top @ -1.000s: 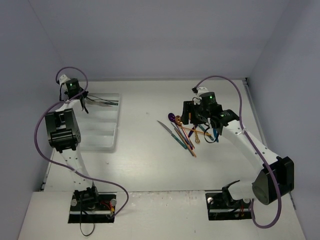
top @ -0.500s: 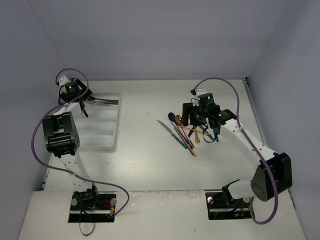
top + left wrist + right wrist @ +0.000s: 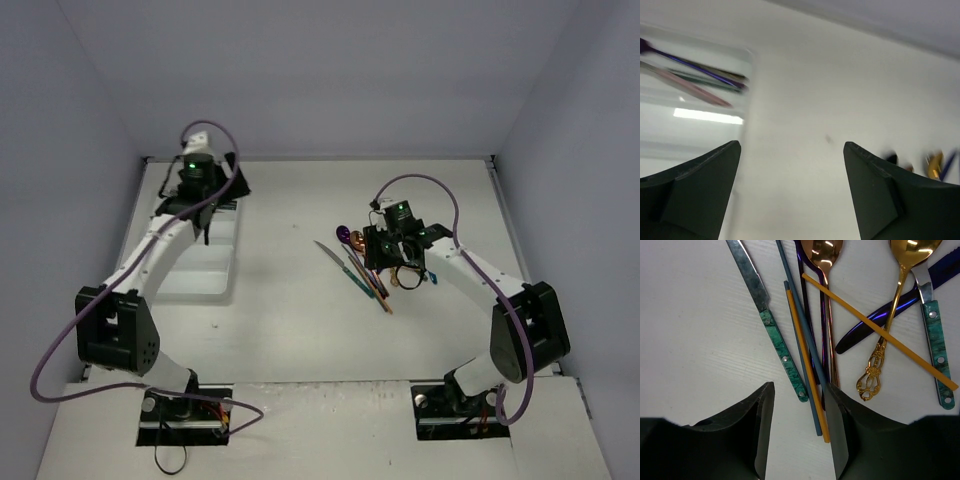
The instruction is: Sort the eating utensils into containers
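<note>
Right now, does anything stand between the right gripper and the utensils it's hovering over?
Nothing visible does. The right gripper is open right above the utensils, with the orange stick and the green-handled knife in line with the gap between its fingers. The pieces overlap, so singling one out may be awkward.

Grey-bladed knife (image 3: pixel 771 326): I see a green marbled handle.
Ornate spoon (image 3: pixel 894 304): gold.
Crossing stick (image 3: pixel 880 332): orange.
Surface (image 3: pixel 700 340): white.
My right gripper (image 3: pixel 799 426): black.
</note>
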`<state>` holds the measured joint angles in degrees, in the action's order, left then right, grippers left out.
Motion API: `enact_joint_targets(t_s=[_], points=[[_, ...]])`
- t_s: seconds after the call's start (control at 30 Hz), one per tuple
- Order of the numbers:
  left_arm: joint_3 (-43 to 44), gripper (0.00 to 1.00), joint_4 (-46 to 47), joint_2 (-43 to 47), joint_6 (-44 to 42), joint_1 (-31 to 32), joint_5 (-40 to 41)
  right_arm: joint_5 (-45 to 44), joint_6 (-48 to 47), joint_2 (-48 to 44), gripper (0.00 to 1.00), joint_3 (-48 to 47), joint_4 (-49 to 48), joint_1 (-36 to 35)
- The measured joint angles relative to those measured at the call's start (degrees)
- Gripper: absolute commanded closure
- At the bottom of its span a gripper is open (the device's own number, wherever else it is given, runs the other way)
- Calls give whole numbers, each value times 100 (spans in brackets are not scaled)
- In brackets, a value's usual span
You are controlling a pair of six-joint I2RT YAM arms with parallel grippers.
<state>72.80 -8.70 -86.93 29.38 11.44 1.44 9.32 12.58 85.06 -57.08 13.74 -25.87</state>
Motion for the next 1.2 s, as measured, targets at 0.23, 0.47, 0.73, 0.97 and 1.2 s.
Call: enact_joint_targets(t_s=[0.23,0.47,0.73,0.97,1.2], points=[[-1192,20,-783,450,866,1874,-131,-50,29,500,54,-64,-26,-512],[-1730,20,-1187,514,1643,2065,-34,-282,137,930,53,-151,-37,-941],[-814,20,-1317,-228,2265,2917,145,-1203,735,-134,49,306,-27,-475],[962,20,-1738,-2229,3040,3700,319,-1574,1165,-1876,47,653,150,256],[2018,21,-2334,-3369,3568,3878,543,-1293,1260,-2431,46,974,260,253]])
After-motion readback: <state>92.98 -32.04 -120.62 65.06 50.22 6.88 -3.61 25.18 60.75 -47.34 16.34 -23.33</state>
